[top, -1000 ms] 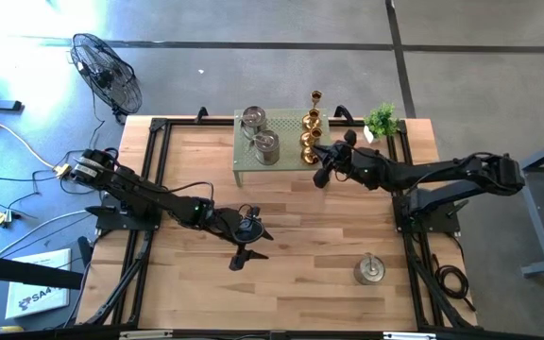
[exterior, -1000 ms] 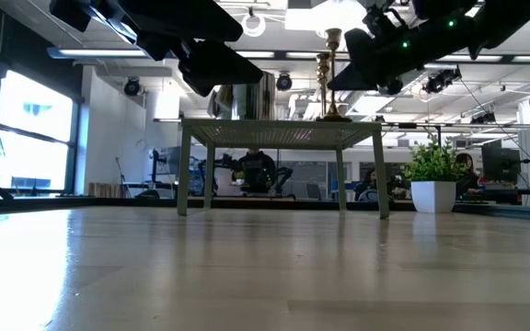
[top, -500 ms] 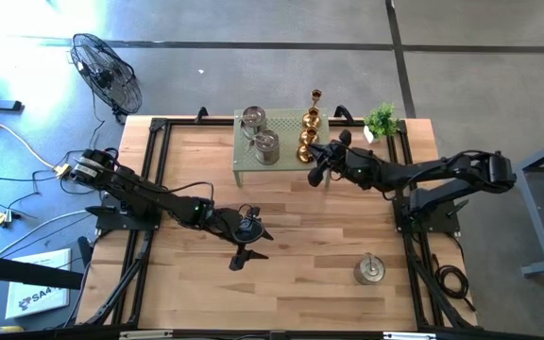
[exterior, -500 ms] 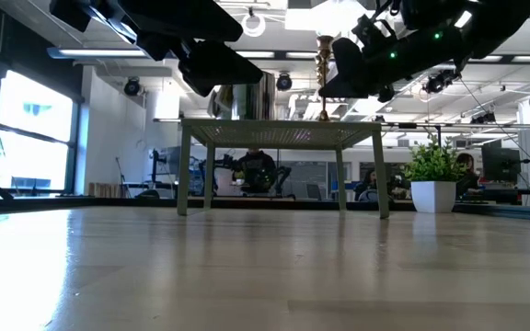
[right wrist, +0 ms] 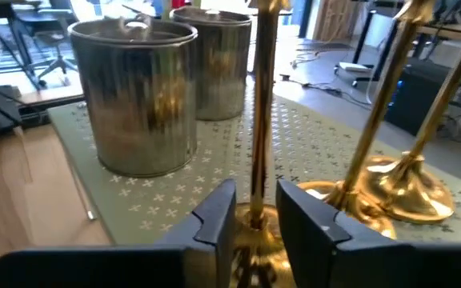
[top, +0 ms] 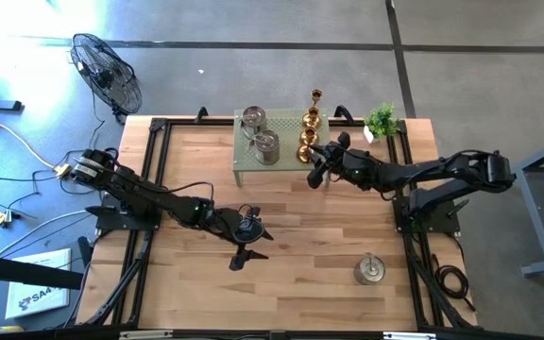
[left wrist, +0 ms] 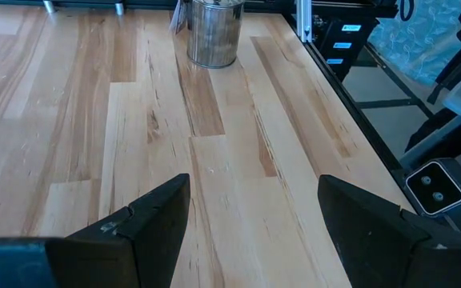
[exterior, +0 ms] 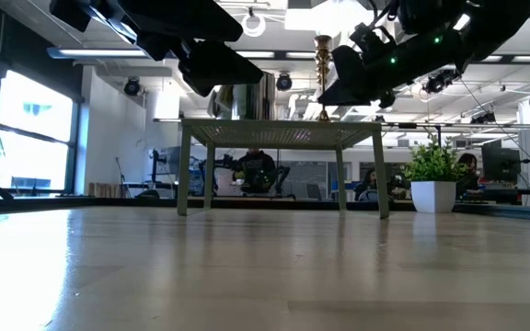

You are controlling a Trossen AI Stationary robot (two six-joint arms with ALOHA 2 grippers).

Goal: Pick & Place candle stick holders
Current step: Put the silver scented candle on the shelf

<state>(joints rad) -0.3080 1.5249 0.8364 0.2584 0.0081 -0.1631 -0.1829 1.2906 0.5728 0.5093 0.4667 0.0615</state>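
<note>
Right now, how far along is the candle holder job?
Done: two silver holders and two gold holders stand on the green stand. In hand: the right gripper straddles the stem of a third gold holder standing on the stand. Left: one silver holder on the table, ahead of the waiting open left gripper.

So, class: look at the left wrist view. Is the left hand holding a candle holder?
No. The left hand is open over bare wood, and the silver holder stands well ahead of its fingers, untouched.

3 gold candle stick holders [top: 307,142], 3 silver holders [top: 265,145], 1 green stand [top: 287,128], 1 potted plant [top: 382,120].
</note>
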